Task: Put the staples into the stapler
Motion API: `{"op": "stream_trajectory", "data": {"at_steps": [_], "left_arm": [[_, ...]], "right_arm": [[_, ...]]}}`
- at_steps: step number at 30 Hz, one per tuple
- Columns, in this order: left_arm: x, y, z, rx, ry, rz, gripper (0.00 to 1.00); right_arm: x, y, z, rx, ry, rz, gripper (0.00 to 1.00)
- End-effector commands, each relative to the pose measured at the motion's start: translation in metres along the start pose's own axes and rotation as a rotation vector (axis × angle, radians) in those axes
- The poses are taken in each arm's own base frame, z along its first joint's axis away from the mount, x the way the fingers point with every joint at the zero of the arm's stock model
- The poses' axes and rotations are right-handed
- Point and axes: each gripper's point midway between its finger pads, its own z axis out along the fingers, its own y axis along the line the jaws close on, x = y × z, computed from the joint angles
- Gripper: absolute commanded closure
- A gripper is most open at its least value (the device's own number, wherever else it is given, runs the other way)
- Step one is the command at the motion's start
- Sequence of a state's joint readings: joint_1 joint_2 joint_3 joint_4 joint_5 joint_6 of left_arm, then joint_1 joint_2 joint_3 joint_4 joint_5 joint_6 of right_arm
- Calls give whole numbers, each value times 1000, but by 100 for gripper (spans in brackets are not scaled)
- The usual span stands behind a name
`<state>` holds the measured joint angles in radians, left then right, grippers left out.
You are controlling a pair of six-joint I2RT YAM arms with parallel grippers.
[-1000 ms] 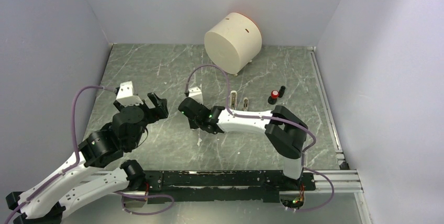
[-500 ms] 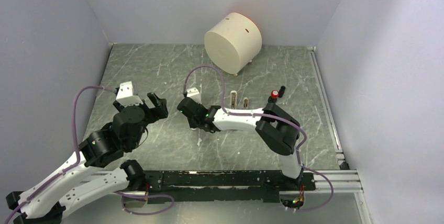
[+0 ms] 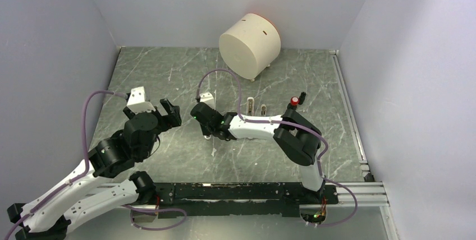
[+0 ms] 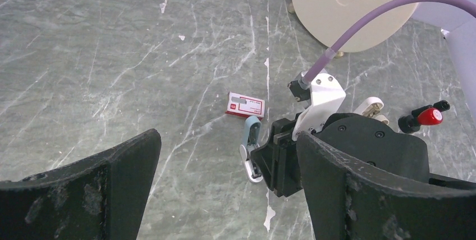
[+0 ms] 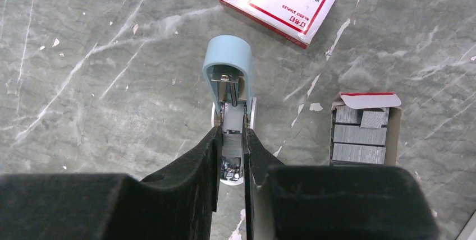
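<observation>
The stapler (image 5: pixel 227 77) lies open on the marble table, its light-blue top swung back and its white base and metal channel bare. My right gripper (image 5: pixel 232 133) is shut on a short grey strip of staples (image 5: pixel 232 146), held right over that channel. More staples (image 5: pixel 359 136) lie in an open cardboard tray to the right. In the left wrist view the stapler (image 4: pixel 251 147) sits just left of the right gripper (image 4: pixel 280 158). My left gripper (image 4: pixel 224 139) hovers open and empty, short of the stapler. From above, the left gripper (image 3: pixel 163 114) faces the right gripper (image 3: pixel 203 125).
A closed red-and-white staple box (image 5: pixel 276 1) lies just beyond the stapler. A cream cylinder (image 3: pixel 250 45) stands on its side at the back. A small red-and-black object (image 3: pixel 294 102) and two pale upright pieces (image 3: pixel 250 105) sit just beyond the right arm.
The right arm's elbow swung left and forward, and its gripper shifted slightly left with the strip. The left gripper barely moved.
</observation>
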<state>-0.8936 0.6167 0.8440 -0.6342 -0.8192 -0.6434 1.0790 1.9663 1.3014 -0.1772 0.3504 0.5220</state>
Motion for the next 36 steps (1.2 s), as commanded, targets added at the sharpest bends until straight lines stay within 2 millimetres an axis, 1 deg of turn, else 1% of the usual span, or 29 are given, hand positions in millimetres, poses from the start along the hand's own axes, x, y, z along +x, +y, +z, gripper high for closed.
{"op": "stream_trajectory", "data": {"at_steps": [1,20,23,30,33,36], "left_arm": [[-4,1,2,-15,-17,-6,5],[-3,1,2,-15,-13,-1,5],[-2,0,3,-13,-12,-1,5],[-2,0,3,-13,-11,-1,5],[-3,0,2,-12,-13,-5,5],[-3,1,2,-13,-13,-3,5]], "right_arm": [[-2,-1,5,4,-13,-1,79],[12,-3,12,8,33,1,79],[6,-3,7,9,17,7,78],[-18,-3,-10,15,-38,33,78],[-22,0,-14,7,-48,53,78],[-21,2,-15,9,-51,64,78]]}}
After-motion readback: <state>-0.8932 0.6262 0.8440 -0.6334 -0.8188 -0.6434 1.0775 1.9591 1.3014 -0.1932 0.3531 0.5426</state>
